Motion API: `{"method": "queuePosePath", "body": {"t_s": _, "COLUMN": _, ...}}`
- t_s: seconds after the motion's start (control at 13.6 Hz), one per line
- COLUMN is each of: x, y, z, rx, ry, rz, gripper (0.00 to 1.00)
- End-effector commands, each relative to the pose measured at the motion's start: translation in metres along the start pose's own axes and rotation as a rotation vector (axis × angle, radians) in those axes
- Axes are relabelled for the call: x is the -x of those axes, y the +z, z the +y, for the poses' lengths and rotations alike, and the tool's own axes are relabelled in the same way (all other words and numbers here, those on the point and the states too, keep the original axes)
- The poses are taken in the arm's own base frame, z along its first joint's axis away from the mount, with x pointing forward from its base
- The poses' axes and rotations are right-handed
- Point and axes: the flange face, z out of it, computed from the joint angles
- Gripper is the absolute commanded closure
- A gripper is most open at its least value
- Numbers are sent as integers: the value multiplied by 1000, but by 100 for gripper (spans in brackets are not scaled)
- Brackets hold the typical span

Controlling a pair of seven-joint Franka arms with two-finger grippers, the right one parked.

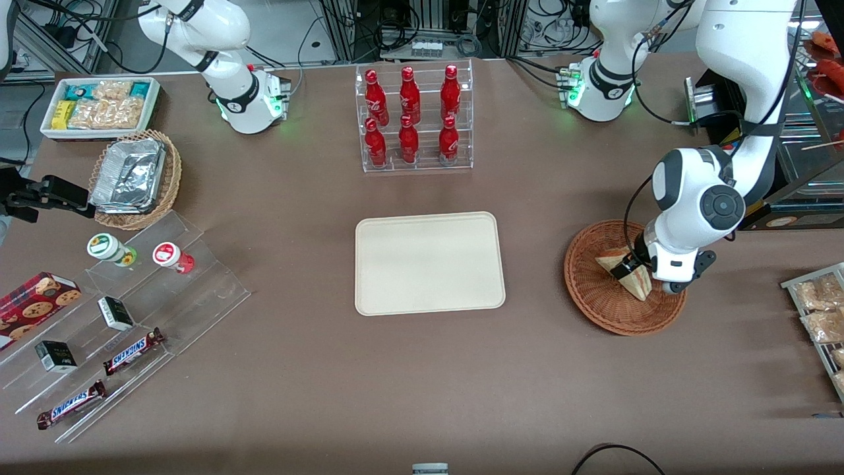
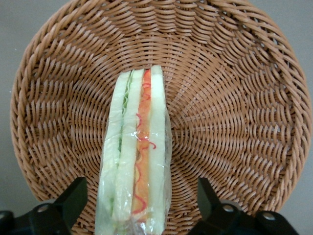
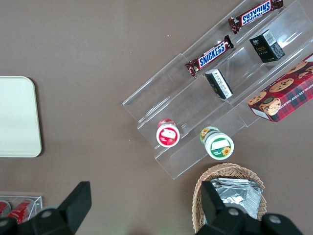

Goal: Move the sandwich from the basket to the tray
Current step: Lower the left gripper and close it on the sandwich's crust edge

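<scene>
We see the tray (image 1: 430,262) lying bare on the surface (image 1: 303,389), well off from the end effector (image 1: 634,269) toward the parked arm's end. The end effector hangs above the basket (image 1: 593,300), spread wide, its fingers (image 2: 73,198) straddling the sandwich (image 2: 136,156) without touching it. The sandwich lies in the basket wrapped in clear film, cut edge facing up at the wrist camera; from the front it seems to stand on edge, though the arm hides part of it.
</scene>
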Motion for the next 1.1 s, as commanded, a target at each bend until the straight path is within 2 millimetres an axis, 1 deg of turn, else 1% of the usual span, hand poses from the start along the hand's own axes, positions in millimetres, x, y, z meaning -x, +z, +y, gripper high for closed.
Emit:
{"method": "queuePosePath", "body": {"t_s": 0.0, "x": -2, "y": 4, "z": -3, "rx": 19, "ry": -57, "rz": -5, "gripper": 44}}
{"method": "queuePosePath", "body": {"t_s": 0.07, "x": -1, "y": 5, "z": -3, "rx": 17, "ry": -56, "rz": -8, "gripper": 73}}
{"method": "queuePosePath", "body": {"t_s": 0.15, "x": -1, "y": 3, "z": -4, "rx": 16, "ry": -58, "rz": -10, "gripper": 87}}
{"method": "queuePosePath", "body": {"t_s": 0.22, "x": 0, "y": 4, "z": -4, "rx": 12, "ry": -56, "rz": -12, "gripper": 96}}
{"method": "queuePosePath", "body": {"t_s": 0.29, "x": 0, "y": 4, "z": -5, "rx": 10, "ry": -57, "rz": -14, "gripper": 100}}
{"method": "queuePosePath", "body": {"t_s": 0.37, "x": 2, "y": 4, "z": -5, "rx": 2, "ry": -51, "rz": -21, "gripper": 100}}
{"method": "queuePosePath", "body": {"t_s": 0.44, "x": 3, "y": -1, "z": -6, "rx": -5, "ry": -49, "rz": -29, "gripper": 100}}
{"method": "queuePosePath", "body": {"t_s": 0.51, "x": 5, "y": -9, "z": -8, "rx": -13, "ry": -43, "rz": -37, "gripper": 100}}
{"method": "queuePosePath", "body": {"t_s": 0.66, "x": 11, "y": -36, "z": -5, "rx": -26, "ry": -18, "rz": -47, "gripper": 100}}
{"method": "queuePosePath", "body": {"t_s": 0.81, "x": 19, "y": -58, "z": 8, "rx": -52, "ry": 21, "rz": -64, "gripper": 100}}
{"method": "queuePosePath", "body": {"t_s": 1.03, "x": 38, "y": -88, "z": 39, "rx": -85, "ry": 124, "rz": -92, "gripper": 100}}
